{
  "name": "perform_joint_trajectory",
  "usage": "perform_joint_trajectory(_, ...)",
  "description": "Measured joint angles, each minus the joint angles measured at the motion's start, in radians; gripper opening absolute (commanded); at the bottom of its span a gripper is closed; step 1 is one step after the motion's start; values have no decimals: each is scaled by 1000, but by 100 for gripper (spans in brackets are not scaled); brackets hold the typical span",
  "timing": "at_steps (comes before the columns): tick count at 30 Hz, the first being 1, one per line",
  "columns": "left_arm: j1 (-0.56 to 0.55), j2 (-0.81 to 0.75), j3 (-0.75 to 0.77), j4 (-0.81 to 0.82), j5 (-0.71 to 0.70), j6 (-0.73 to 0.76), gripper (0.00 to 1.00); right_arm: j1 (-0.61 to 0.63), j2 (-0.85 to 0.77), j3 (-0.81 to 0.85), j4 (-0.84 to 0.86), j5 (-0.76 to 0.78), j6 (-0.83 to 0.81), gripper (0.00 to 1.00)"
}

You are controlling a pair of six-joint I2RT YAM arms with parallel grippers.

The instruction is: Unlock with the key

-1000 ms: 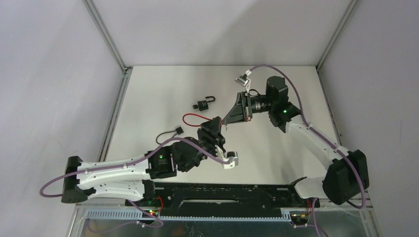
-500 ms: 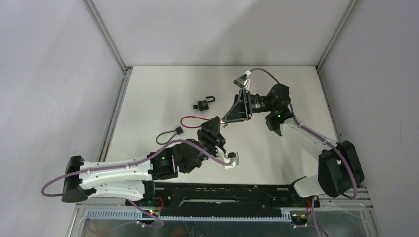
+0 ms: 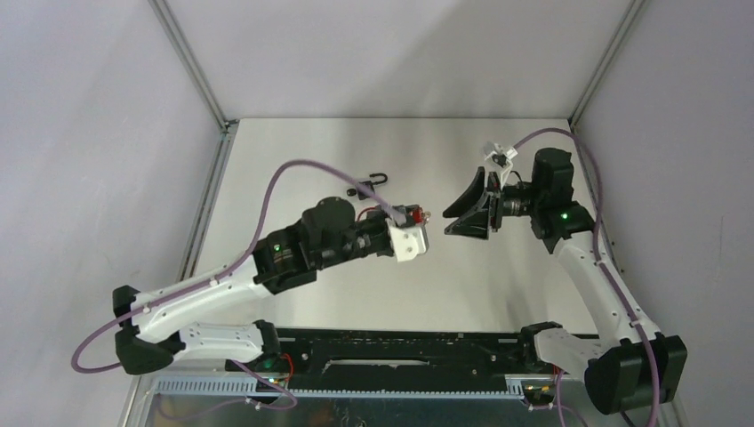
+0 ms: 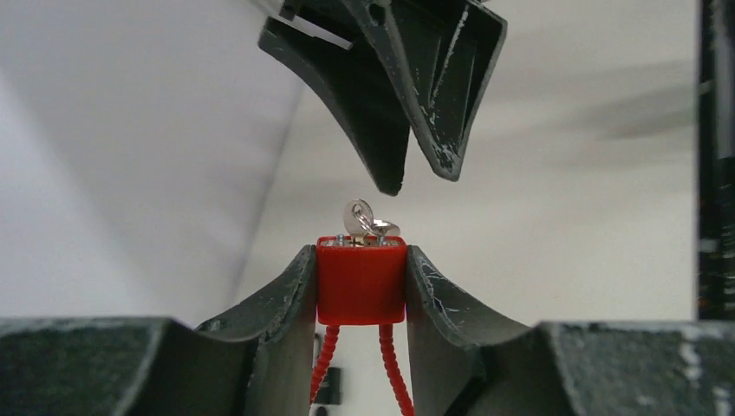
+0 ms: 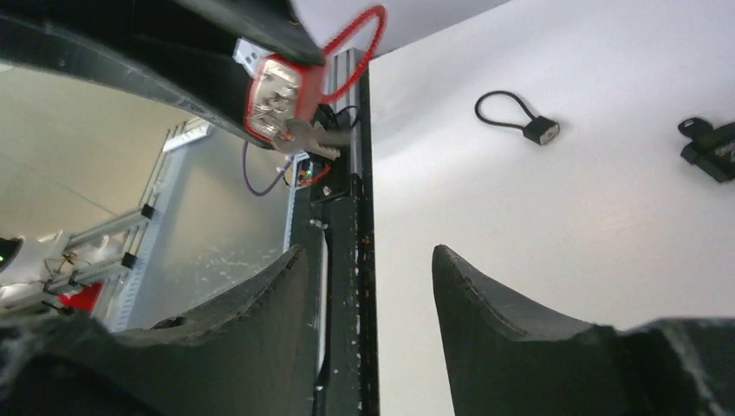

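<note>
A small red lock [image 4: 360, 279] with a red cable loop [image 5: 355, 43] is pinched between the fingers of my left gripper [image 4: 360, 253], which holds it up in the air. A silver key [image 4: 368, 222] sticks out of the lock's end, pointing at my right gripper. In the top view the left gripper [image 3: 416, 216] and the right gripper [image 3: 447, 222] face each other, a short gap apart. The right gripper [image 5: 364, 253] is open with nothing between its fingers. From its wrist view, the lock [image 5: 276, 91] and key [image 5: 308, 137] hang ahead, untouched.
A black padlock [image 5: 706, 147] with a raised shackle and a black cable lock [image 5: 529, 126] lie on the white table [image 3: 293, 160]. A black rail [image 3: 400, 342] runs along the near edge. Metal frame posts [image 3: 191, 62] stand at the back corners.
The right gripper has opened, let go at the key and pulled back to the right. The left arm has lifted the red lock a little higher and rightwards.
</note>
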State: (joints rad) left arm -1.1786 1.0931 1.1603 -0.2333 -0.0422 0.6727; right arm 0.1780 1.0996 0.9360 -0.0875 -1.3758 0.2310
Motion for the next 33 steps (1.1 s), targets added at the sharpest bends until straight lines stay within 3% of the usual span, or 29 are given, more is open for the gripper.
perform_joint_trajectory(5,79,82,94,-65,162,-202,0,5,-18,124,-410,-18,-491,52)
perform_joint_trajectory(14,201,243,273,-227,473,-430,0,17,-75,222,-670,34,-863,48)
perform_joint_trajectory(22,227,274,295,-279,625,-494,0,68,-120,234,-706,113,-935,39)
perform_joint_trajectory(33,226,274,295,-289,651,-507,0,139,-97,234,-653,145,-886,23)
